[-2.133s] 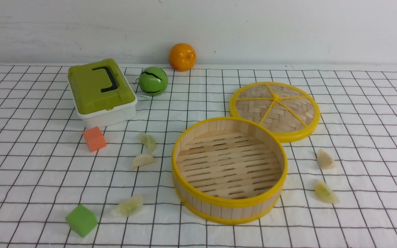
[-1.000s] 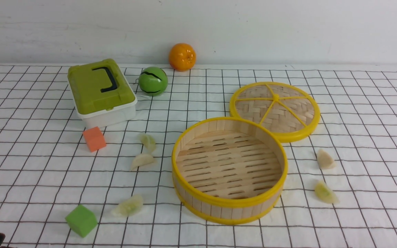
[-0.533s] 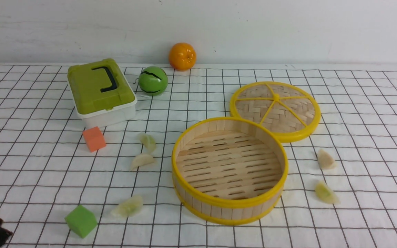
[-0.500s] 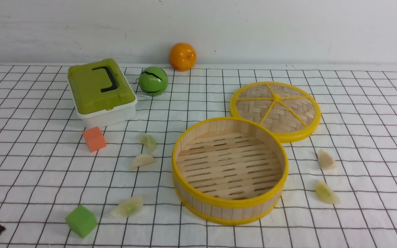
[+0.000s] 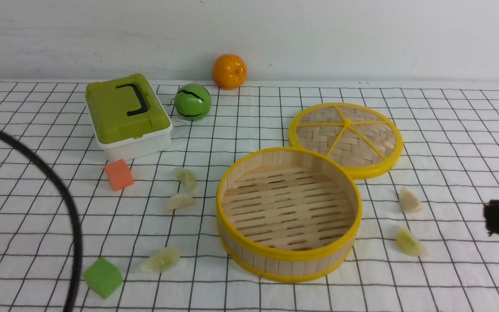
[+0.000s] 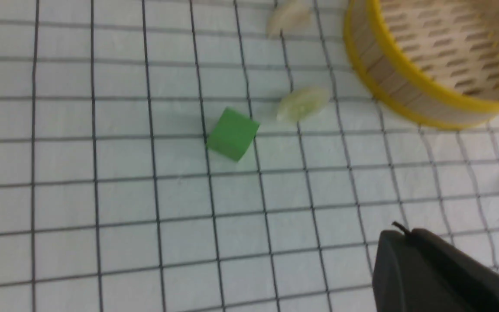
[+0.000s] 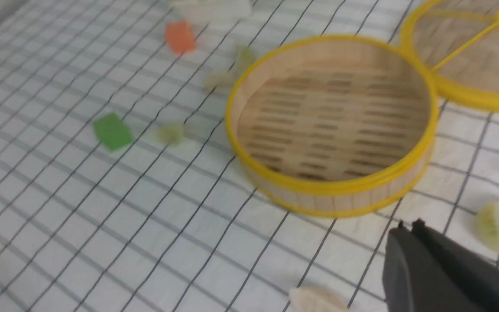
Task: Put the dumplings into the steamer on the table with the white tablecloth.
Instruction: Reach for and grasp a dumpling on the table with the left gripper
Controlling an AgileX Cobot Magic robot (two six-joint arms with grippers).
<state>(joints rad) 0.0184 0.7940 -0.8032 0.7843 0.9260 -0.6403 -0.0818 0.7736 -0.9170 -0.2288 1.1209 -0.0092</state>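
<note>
The empty bamboo steamer (image 5: 288, 258) stands mid-table on the white grid tablecloth (image 5: 37, 208). Left of it lie three dumplings: a pale green one (image 5: 186, 178), a cream one (image 5: 180, 202) and a green one (image 5: 161, 260) near the front. On its right are a cream dumpling (image 5: 409, 200) and a green dumpling (image 5: 409, 242). My left gripper (image 6: 399, 232) is shut and empty, hovering nearer than the green dumpling (image 6: 301, 104). My right gripper (image 7: 407, 227) is shut and empty in the air, to the right of the green dumpling (image 7: 492, 225) and the cream dumpling (image 7: 319, 301) there.
The flat woven lid (image 5: 345, 138) lies at the steamer's back right. A green-lidded box (image 5: 126, 115), a green ball (image 5: 192, 102) and an orange (image 5: 229, 70) stand at the back. An orange cube (image 5: 118, 174) and a green cube (image 5: 102, 277) lie left. A black cable (image 5: 65, 195) arcs over the left side.
Both arms have come into the front view: the left arm's cable now arcs over the left side, and the right gripper's dark tip has entered at the right edge.
</note>
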